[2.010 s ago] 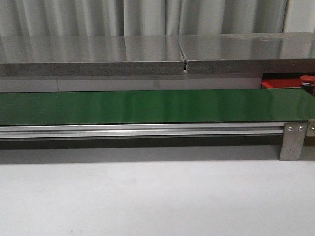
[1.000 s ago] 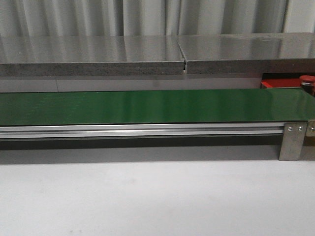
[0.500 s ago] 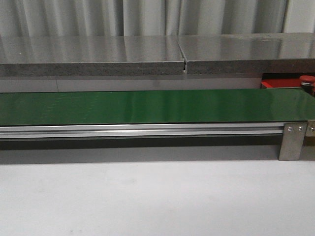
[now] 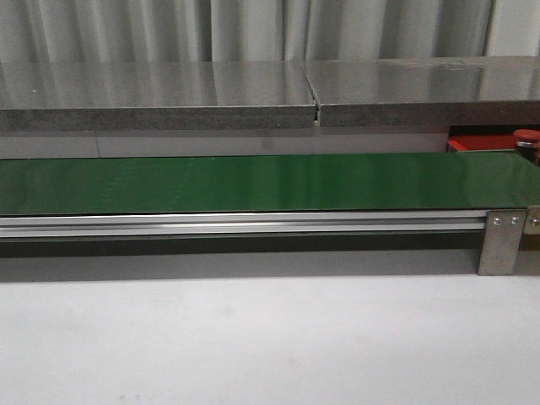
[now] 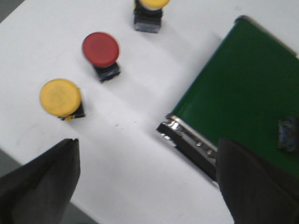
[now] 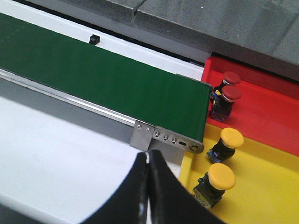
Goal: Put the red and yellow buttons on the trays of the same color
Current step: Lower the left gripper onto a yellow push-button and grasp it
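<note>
White surface (image 4: pixel 270 337) carries a long green belt (image 4: pixel 253 181). At the belt's end, the flat red plastic tray (image 6: pixel 266 112) holds two red-capped buttons (image 6: pixel 231 93); the yellow plastic tray (image 6: pixel 261 186) beside it holds two yellow-capped buttons (image 6: pixel 231 137). Left end effector (image 5: pixel 145 186) gapes; right end effector (image 6: pixel 148 186) is closed, empty.

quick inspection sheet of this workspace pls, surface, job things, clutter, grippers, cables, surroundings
surface: white table; long green belt bare in the front view.
job's things: red tray holds two red buttons; yellow tray holds two yellow buttons. On the table by the belt's other end: one more red button and two yellow ones.
clutter: small dark object on the belt, blurred.
grippers: left gripper open, empty; right gripper shut, empty.
cables: nothing seen.
surroundings: grey shelf, corrugated wall.
</note>
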Action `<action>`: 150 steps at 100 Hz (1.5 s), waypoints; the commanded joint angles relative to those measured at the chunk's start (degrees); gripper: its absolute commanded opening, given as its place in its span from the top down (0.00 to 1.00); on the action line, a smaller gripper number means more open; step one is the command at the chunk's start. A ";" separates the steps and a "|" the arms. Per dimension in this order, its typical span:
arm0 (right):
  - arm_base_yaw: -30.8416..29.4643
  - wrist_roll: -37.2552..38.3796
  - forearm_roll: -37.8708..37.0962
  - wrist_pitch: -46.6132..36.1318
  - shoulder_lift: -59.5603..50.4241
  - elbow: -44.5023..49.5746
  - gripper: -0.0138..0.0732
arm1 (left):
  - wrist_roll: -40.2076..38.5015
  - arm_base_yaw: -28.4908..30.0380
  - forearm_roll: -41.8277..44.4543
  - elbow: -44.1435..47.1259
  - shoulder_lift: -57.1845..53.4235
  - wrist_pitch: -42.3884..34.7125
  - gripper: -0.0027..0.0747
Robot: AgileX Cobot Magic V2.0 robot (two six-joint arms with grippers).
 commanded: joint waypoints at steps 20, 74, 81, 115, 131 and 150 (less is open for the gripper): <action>0.07 -0.51 -0.07 -4.08 0.50 -1.42 0.92 | -3.23 4.88 2.41 -1.34 4.54 0.74 0.21; 0.07 -0.51 -0.07 -4.08 0.50 -1.42 0.92 | -6.91 4.89 7.42 -1.34 18.63 -11.63 0.21; 0.07 -0.51 -0.07 -4.08 0.50 -1.42 0.92 | -6.91 4.89 7.64 -1.46 19.34 -13.53 0.21; 0.07 -0.51 -0.07 -4.08 0.50 -1.42 0.92 | -6.91 4.89 7.74 -2.56 21.92 -18.03 0.28; 0.07 -0.51 -0.07 -4.08 0.50 -1.42 0.92 | -6.91 4.89 8.10 -2.56 21.92 -18.76 0.54; 0.07 -0.51 -0.07 -4.08 0.50 -1.42 0.92 | -6.91 4.89 8.88 -2.56 21.22 -18.91 0.78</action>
